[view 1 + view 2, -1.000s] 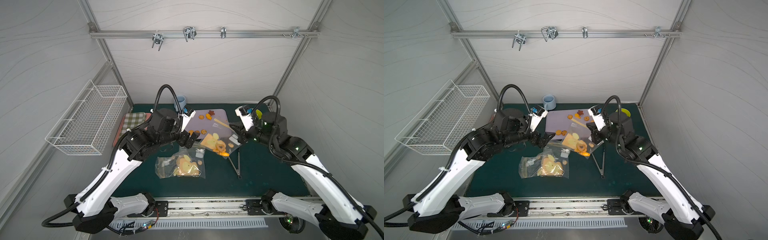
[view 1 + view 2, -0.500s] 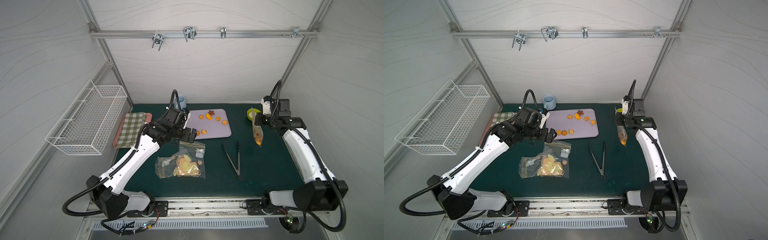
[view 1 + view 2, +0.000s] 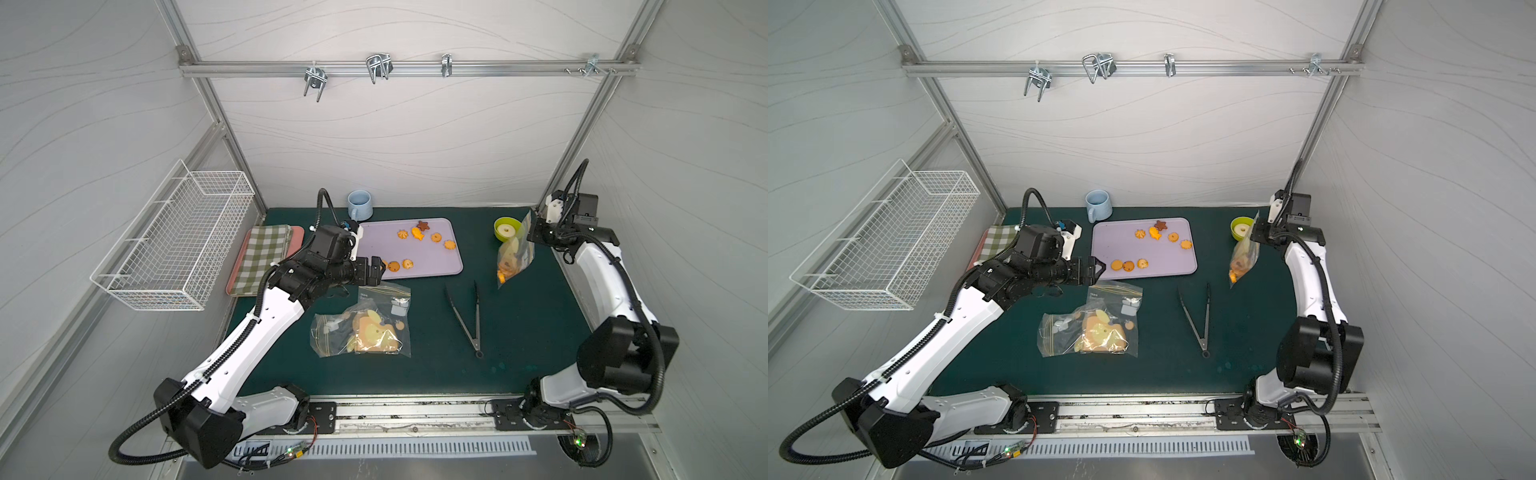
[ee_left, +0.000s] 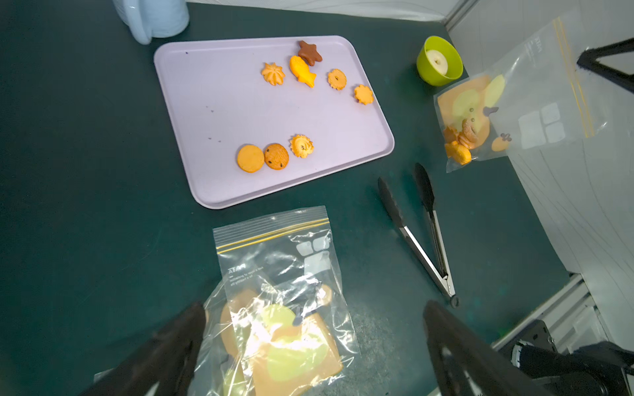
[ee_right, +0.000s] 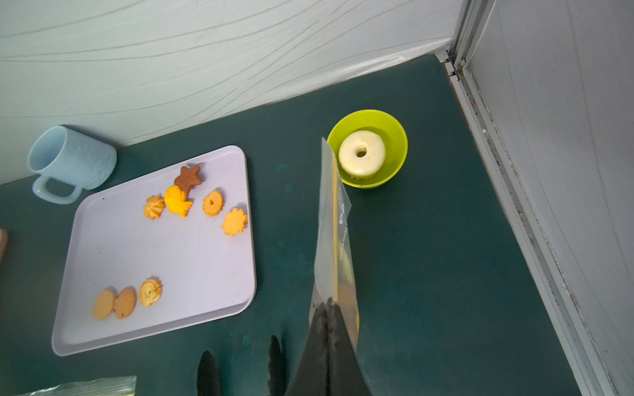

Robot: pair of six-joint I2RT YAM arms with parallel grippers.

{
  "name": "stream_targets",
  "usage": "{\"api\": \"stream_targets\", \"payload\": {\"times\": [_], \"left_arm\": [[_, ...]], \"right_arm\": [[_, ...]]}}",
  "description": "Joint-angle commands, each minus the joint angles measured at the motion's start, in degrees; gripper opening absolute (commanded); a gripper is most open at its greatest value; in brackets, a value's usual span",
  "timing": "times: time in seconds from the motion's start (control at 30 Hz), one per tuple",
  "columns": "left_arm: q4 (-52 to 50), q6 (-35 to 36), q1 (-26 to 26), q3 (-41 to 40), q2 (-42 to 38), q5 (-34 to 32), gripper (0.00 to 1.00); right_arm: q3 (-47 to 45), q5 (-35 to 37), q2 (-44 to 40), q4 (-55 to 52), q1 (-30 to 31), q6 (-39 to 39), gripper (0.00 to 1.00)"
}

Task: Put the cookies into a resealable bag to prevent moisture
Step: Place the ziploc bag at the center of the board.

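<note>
Orange-golden cookies (image 4: 276, 156), eight counting the brown star, lay on the lilac tray (image 4: 212, 120) just ahead of the left gripper (image 3: 374, 271), three nearest it and five farther off. A few more sat at the bottom of the bag (image 3: 513, 257) that hung under the right gripper (image 5: 327, 308). That gripper was clenched on the bag's top corner; whether the bag's bottom touched the worktop (image 3: 415, 374) could not be told. The left gripper was spread wide and empty, hovering over spare bags (image 4: 284, 308) lying flat beneath it, with tongs (image 3: 469, 316) between the two grippers. The task looked partway through the loading step: some cookies bagged, most not. Next, the right gripper would likely let go of the hanging bag at the right side of the table, and the left gripper would go on to a spare bag. In the right wrist view the bag's mouth looked flat.
</note>
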Motion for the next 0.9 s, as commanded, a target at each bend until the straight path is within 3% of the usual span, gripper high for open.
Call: {"api": "stream_targets", "payload": {"times": [0.0,0.07,0.17,0.2,0.3,0.33,0.43,0.5,0.6,0.73,0.87], "left_arm": [[0.40,-2.50,4.14,0.12,-0.80,-0.62,0.99],[-1.17,-3.18,6.39,-0.24,-0.50,-1.37,0.99],[-4.72,-4.12,7.08,0.00,-0.19,-8.30,0.99],[-5.79,-4.66,7.08,-0.14,-0.20,-10.55,0.99],[-9.27,-6.72,7.08,-1.04,-1.62,-17.52,0.99],[-9.97,-7.26,7.14,-1.81,-2.58,-19.18,0.99],[-9.90,-7.93,7.25,-4.91,-6.04,-19.81,0.99],[-8.43,-7.53,7.42,-7.28,-7.67,-15.98,0.95],[-4.29,-6.66,7.52,-10.84,-8.01,-9.48,0.90],[0.60,-6.89,7.52,-12.19,-4.74,-3.20,0.85],[5.30,-7.36,7.52,-12.40,-0.84,0.89,0.82]], "right_arm": [[1.07,0.96,3.72,1.43,-3.61,-1.05,0.00],[1.26,1.97,5.88,2.19,-5.13,-1.23,0.00],[3.35,2.74,9.55,0.78,-6.74,-1.84,0.00],[3.85,3.00,10.48,0.26,-6.97,-2.15,0.08],[4.41,4.67,11.11,-1.07,-6.98,-2.30,0.45],[4.21,6.00,10.28,-1.29,-6.70,-2.26,0.54],[3.16,13.86,5.14,-0.72,-4.72,-2.53,0.68],[0.47,18.46,-0.59,1.41,-1.94,-2.49,0.80],[-4.86,16.23,-9.21,4.67,4.10,-1.03,0.81],[-12.83,6.26,-16.43,7.97,17.34,5.35,0.77],[-19.70,-11.87,-13.54,15.56,28.60,5.77,0.73]]}}
